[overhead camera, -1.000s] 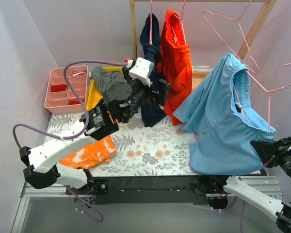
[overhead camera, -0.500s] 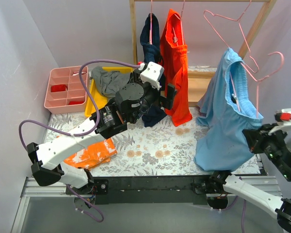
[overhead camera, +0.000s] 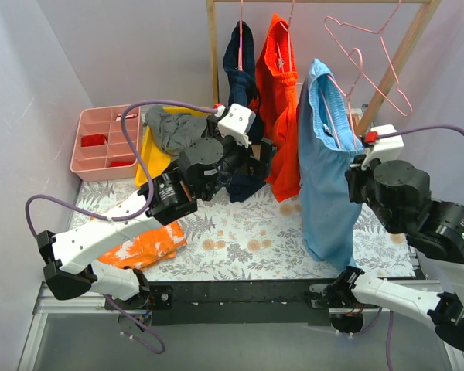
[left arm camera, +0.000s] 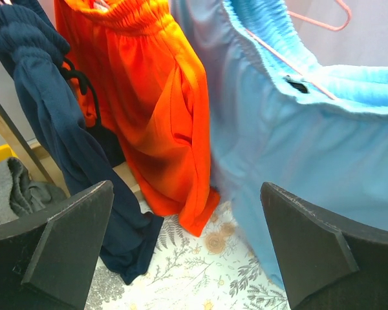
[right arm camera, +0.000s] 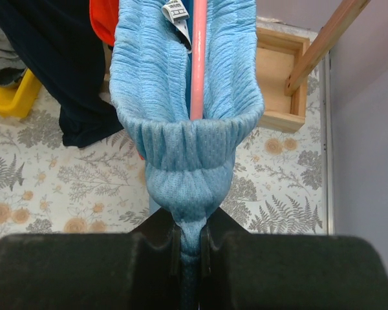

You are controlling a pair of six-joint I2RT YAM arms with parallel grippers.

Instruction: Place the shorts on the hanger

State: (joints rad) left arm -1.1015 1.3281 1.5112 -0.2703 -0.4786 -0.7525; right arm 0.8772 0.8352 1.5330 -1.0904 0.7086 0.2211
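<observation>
The light blue shorts hang in a narrow fold with the pink wire hanger running inside their waistband. My right gripper is shut on the bunched waistband end and holds the shorts up beside the orange-red pair. The hanger's bar runs straight away from the jaws between the two waistband sides. My left gripper is open and empty, in front of the hanging clothes, apart from the shorts. It shows in the top view in front of the navy pair.
Navy shorts and orange-red shorts hang on the wooden rack, with a spare pink hanger. A pink tray, yellow bin with grey cloth, orange cloth and wooden box stand around.
My right arm has swung left from the table's right edge, carrying shorts and hanger to the rack beside the orange-red pair. The shorts now hang narrow. The left arm shifted slightly.
</observation>
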